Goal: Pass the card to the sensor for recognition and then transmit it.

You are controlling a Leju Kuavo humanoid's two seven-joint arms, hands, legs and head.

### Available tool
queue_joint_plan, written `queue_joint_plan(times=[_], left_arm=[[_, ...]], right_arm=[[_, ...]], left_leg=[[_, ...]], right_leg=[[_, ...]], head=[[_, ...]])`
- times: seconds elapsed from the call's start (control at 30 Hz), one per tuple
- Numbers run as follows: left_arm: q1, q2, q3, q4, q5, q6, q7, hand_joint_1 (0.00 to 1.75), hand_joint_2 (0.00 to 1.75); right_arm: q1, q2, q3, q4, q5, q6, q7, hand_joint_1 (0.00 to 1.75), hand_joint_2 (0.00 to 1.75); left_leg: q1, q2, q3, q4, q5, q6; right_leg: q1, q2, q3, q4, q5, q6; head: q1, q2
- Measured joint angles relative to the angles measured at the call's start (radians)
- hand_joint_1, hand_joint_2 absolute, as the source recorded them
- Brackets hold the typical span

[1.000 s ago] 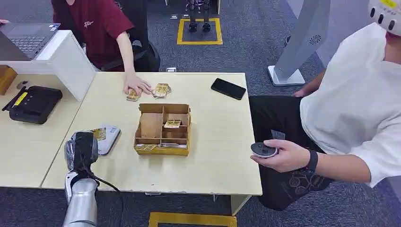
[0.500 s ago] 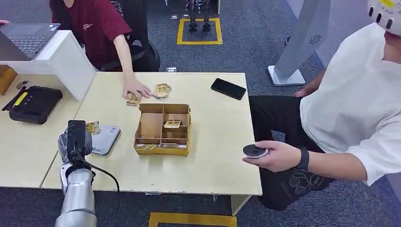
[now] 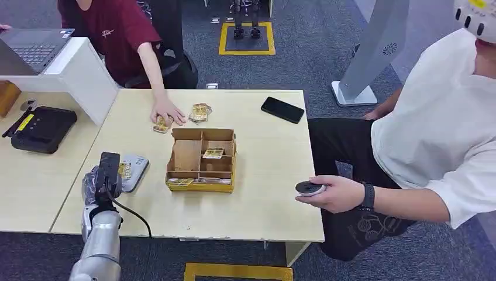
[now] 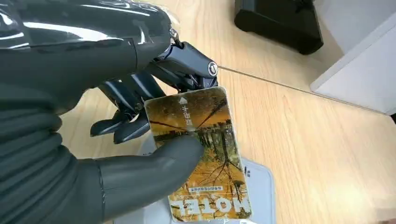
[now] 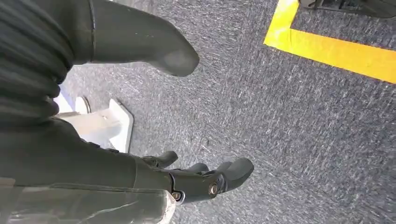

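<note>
phone (image 3: 282, 109) far table edge | laptop (image 3: 34, 47) on riser | black device (image 3: 42, 129) left table

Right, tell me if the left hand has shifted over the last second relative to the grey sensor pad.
Yes. The left hand stayed near the sensor pad, sinking a little and shifting slightly sideways, holding the card over it.

Bright, even indoor light (soft shadows), with mild blur throughout.

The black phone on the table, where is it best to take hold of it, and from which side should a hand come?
Probably by its two long edges, coming from above. The black phone lies flat and slanted near the table's far right corner, with free space around it; being thin, it gives fingers only its narrow sides to pinch.
</note>
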Motion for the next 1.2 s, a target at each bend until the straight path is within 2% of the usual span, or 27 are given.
queue_joint_plan(times=[0.47,0.7,0.93,1.1,1.2], left_arm=[[-0.014,0.003,0.015,0.046,-0.057,0.041,0.008,1.75,1.75],[-0.014,-0.001,0.016,0.054,-0.092,0.085,0.018,1.75,1.75],[-0.014,-0.010,0.033,0.054,-0.128,0.143,0.038,1.75,1.75],[-0.020,-0.011,0.037,0.057,-0.214,0.169,0.089,1.75,1.75],[-0.025,-0.011,0.042,0.069,-0.239,0.184,0.097,1.75,1.75]], right_arm=[[-0.001,0.002,0.006,0.000,0.003,0.000,-0.003,0.00,1.75],[-0.003,0.005,0.010,0.000,0.006,0.000,-0.014,0.00,1.75],[-0.005,0.010,0.016,0.000,0.014,0.002,-0.014,0.00,1.75],[-0.009,0.011,0.028,0.000,0.019,0.009,-0.009,0.00,1.75],[-0.010,0.012,0.031,0.000,0.022,0.011,-0.007,0.00,1.75]], left_leg=[[0.000,0.000,0.000,0.000,0.000,0.000],[0.000,0.000,0.000,0.000,0.000,0.000],[0.000,0.000,0.000,0.000,0.000,0.000],[0.000,0.000,0.000,0.000,0.000,0.000],[0.000,0.000,0.000,0.000,0.000,0.000]], right_leg=[[0.000,0.000,0.000,0.000,0.000,0.000],[0.000,0.000,0.000,0.000,0.000,0.000],[0.000,0.000,0.000,0.000,0.000,0.000],[0.000,0.000,0.000,0.000,0.000,0.000],[0.000,0.000,0.000,0.000,0.000,0.000]], head=[[0.000,0.000],[0.000,0.000],[0.000,0.000],[0.000,0.000],[0.000,0.000]])
